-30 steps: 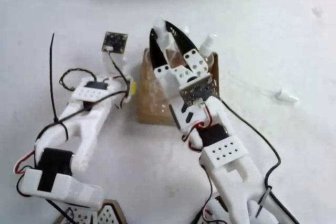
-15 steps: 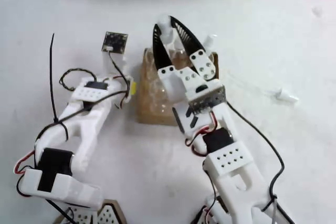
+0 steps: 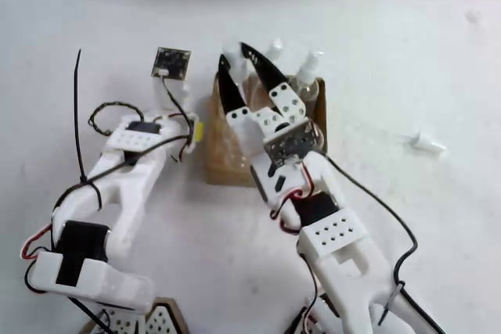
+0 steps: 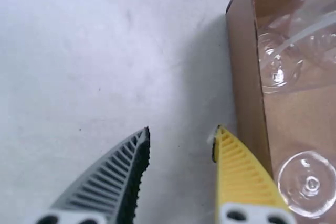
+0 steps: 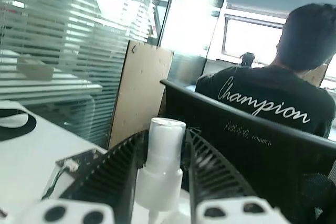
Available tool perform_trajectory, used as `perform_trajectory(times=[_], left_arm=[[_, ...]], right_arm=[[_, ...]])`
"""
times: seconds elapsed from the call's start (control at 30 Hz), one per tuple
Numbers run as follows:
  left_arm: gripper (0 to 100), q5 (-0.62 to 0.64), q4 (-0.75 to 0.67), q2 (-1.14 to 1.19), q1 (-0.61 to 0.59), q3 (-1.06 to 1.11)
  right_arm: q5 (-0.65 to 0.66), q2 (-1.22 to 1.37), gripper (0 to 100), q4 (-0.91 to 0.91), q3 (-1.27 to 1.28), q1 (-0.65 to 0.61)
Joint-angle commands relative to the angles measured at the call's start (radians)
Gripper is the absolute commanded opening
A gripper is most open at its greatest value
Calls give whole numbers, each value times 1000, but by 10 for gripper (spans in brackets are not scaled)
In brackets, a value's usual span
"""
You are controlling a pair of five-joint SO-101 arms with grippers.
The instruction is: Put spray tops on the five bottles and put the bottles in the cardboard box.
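- A thin black cable tie [image 3: 78, 115] sticks out over the white counter [image 3: 407, 52] at the far left, fastened round the left arm.
- A small square dark circuit board [image 3: 171, 62] sits on the left arm, above the counter, off the left far corner of the box.
- The left pincer [image 4: 181, 130], with one grey-black finger and one yellow finger, is low over the bare counter just beside the left outer wall of the brown cardboard box [image 4: 245, 77]. Its fingers stand apart with nothing between them.
- Inside the box lie clear plastic bottles [image 4: 276, 70], their round bases showing in the left wrist view.
- Two white spray heads [image 3: 310, 63] rise at the box's far edge.
- The right pincer [image 5: 164, 136], with black ribbed fingers, is above the far left part of the box, clamped on a white plastic spray top [image 5: 160, 174]. Whether a bottle hangs beneath the top cannot be told.
- A loose small white spray top [image 3: 427, 144] lies on its side on the counter, well apart to the right of the box.
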Motion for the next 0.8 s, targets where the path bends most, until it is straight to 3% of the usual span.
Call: perform_trajectory(times=[0.0,0.13,0.33,0.77], left_arm=[[188,-9,-26,-7,5,-63],[188,-9,-26,-7,5,-63],[188,-9,-26,-7,5,-63],[188,-9,-26,-7,5,-63]], right_arm=[[2,-8,15,-27,21,-8],[-12,1,15,-27,31,-10],[-195,2,15,-21,32,-1],[-209,-7,15,-25,117,1]])
